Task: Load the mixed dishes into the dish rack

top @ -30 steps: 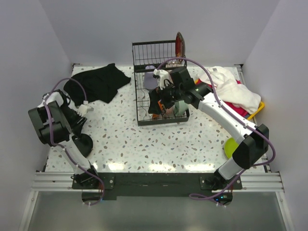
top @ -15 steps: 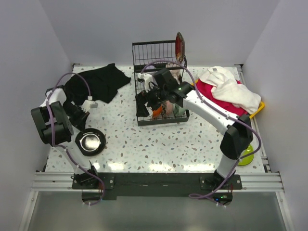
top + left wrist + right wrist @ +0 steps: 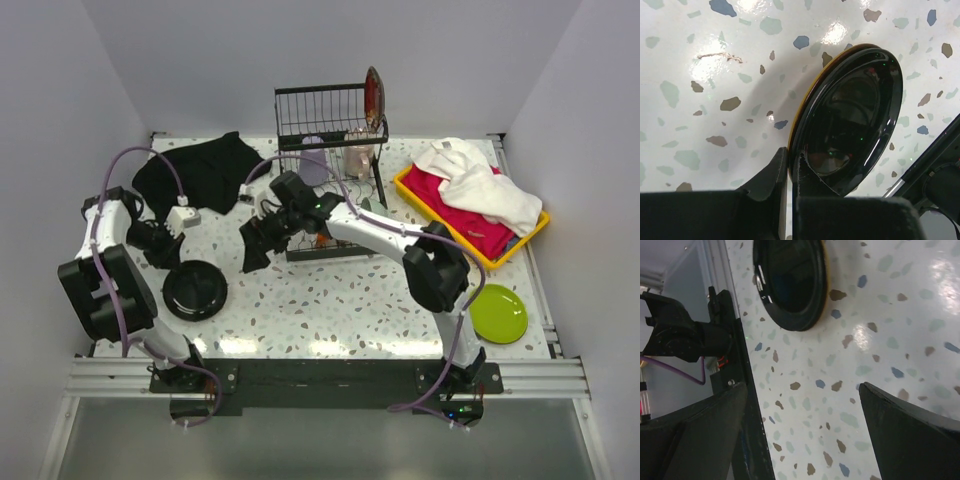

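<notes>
The left claw (image 3: 789,167) is pressed together on the far rim of a black plate (image 3: 850,120), held tilted over the speckled table (image 3: 700,100) at its left front. The right claw (image 3: 800,440), fingers spread wide and holding nothing, hangs just beside that plate; its arm (image 3: 370,230) lies across the front of the dish rack (image 3: 325,105), between plate and rack. In the rack are a lavender mug (image 3: 313,168) and an upright red dish (image 3: 373,92). A black cloth (image 3: 205,170) lies beyond the left arm, a yellow tray (image 3: 412,188) of cloths right of the rack, and a lime green plate (image 3: 498,313) at the right front
</notes>
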Robot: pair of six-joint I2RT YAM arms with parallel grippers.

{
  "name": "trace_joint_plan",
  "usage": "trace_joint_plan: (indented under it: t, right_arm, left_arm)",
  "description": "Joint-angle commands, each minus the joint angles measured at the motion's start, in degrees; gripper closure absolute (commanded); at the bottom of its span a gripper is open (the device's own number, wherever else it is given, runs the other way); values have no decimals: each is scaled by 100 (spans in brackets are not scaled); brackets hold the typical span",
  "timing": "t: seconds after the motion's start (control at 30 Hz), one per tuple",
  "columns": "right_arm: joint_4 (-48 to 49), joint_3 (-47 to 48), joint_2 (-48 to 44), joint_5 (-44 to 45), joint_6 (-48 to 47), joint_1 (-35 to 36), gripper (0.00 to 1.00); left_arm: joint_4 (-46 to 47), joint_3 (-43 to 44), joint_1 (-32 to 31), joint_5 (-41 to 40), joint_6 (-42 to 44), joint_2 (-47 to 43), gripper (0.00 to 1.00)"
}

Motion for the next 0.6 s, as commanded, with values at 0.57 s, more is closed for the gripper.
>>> trace_joint_plan:
  t: [0.57]
  right_arm:
    - [1053,1521,1767,2121,27,630,34]
  left_arm:
    - [1321,-681,260,1001,-582,310,71]
